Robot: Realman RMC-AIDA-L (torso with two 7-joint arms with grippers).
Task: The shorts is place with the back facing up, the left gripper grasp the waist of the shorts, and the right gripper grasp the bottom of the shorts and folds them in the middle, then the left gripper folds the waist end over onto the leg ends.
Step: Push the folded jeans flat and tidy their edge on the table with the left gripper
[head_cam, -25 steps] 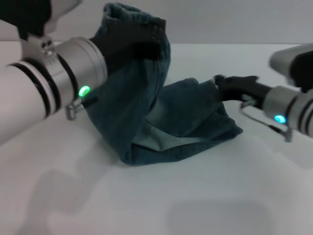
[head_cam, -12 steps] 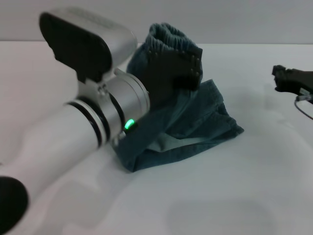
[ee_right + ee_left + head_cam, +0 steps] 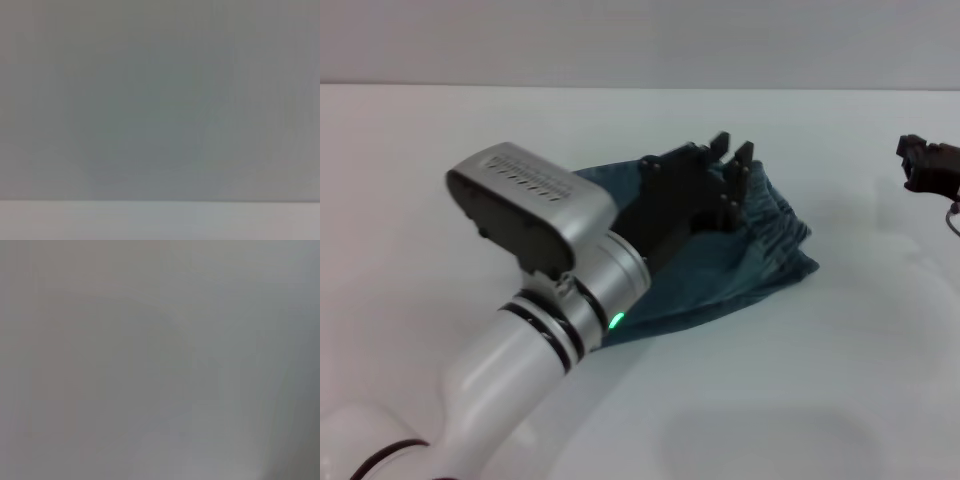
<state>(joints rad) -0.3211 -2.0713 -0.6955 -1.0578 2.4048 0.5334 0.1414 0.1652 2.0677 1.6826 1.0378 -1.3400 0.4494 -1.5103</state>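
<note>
While L claw (image 3: 732, 152) gapes over shorts (image 3: 760, 255), R claw (image 3: 920, 165) apart.

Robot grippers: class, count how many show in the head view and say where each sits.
2. The black two-fingered left gripper sits open over the folded blue denim shorts at mid-table; the black boxy right gripper sits at the table's right edge, clear of the shorts.

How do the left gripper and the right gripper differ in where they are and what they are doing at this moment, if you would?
The left gripper is over the shorts, fingers spread open above the denim; the right gripper sits off at the table's right edge, well clear of them. The left shows in full with its arm, the right only partly. Both are black.
</note>
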